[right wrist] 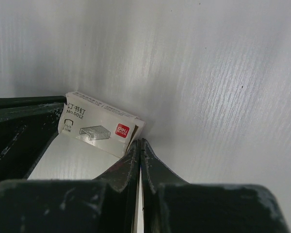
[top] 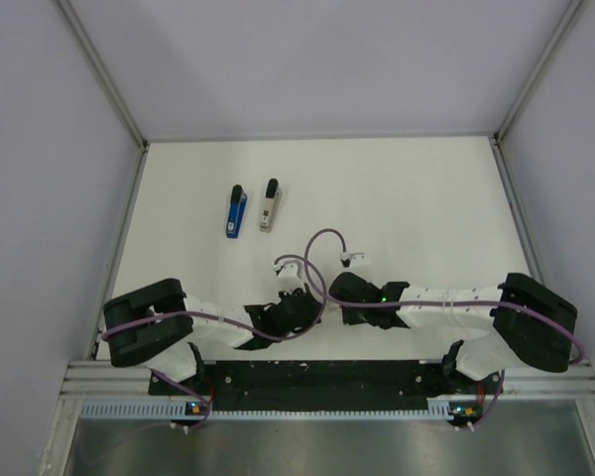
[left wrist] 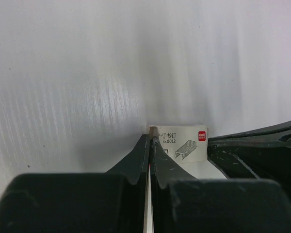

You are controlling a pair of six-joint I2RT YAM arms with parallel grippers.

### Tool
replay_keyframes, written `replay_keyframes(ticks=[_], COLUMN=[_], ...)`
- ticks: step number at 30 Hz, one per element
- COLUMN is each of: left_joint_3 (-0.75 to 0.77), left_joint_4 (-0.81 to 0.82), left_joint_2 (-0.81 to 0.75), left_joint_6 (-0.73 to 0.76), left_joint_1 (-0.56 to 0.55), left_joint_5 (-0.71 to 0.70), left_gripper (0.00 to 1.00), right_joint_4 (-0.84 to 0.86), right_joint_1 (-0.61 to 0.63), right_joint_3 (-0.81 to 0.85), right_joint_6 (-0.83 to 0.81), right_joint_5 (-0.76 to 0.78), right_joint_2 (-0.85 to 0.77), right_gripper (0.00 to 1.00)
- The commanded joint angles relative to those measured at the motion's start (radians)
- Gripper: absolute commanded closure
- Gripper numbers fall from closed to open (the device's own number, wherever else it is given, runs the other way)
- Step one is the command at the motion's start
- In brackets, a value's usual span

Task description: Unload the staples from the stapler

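Note:
A blue stapler (top: pixel 236 210) and a grey stapler (top: pixel 269 205) lie side by side on the far left part of the white table. A small white staple box (left wrist: pixel 184 143) lies between my two grippers; it also shows in the right wrist view (right wrist: pixel 99 127). My left gripper (left wrist: pixel 151 133) is shut on the box's end flap. My right gripper (right wrist: pixel 139 141) is shut, its tips against the box's other, open end. In the top view the grippers (top: pixel 317 299) meet near the front middle and hide the box.
White walls with metal corner posts (top: pixel 104 74) enclose the table on three sides. The arm bases and a black rail (top: pixel 317 375) run along the near edge. Purple cables (top: pixel 322 243) loop above the wrists.

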Motion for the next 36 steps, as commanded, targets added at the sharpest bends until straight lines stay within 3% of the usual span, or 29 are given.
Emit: replay_keyframes(ticks=[1,10,12,16,19,23,29,33,36], left_joint_3=[0.036,0.042,0.044,0.057,0.068,0.080,0.114,0.174,0.249], left_joint_4=[0.043,0.004,-0.019,-0.088,-0.135,-0.216,-0.358,-0.401,-0.506], left_joint_2=[0.049,0.000,-0.023,-0.072,-0.113,-0.196,-0.328,-0.426,-0.469], left_joint_6=[0.001,0.047,0.066,0.105,0.143,0.195,0.267,0.439,0.534], left_joint_1=[-0.009,-0.009,-0.009,-0.009,-0.008,-0.008,0.000,0.015,0.015], left_joint_5=[0.070,0.033,0.024,-0.013,-0.046,-0.118,-0.206,-0.182,-0.171], left_gripper=[1.00,1.00,0.93,0.65,0.53,0.46,0.39,0.30,0.22], right_joint_4=[0.107,-0.022,-0.052,-0.114,-0.143,-0.161,-0.161,-0.152,-0.155], right_joint_1=[-0.002,-0.011,-0.025,-0.059,-0.088,-0.146,-0.209,-0.217,-0.217], right_joint_3=[0.008,0.017,0.011,0.005,0.007,0.007,0.043,0.095,0.148], right_joint_6=[-0.011,-0.040,-0.049,-0.080,-0.119,-0.181,-0.261,-0.337,-0.388], right_joint_5=[-0.044,0.056,0.069,0.103,0.125,0.145,0.135,0.119,0.106], right_joint_2=[0.008,-0.074,-0.106,-0.178,-0.235,-0.301,-0.345,-0.356,-0.341], right_gripper=[1.00,1.00,0.98,0.90,0.81,0.75,0.58,0.52,0.40])
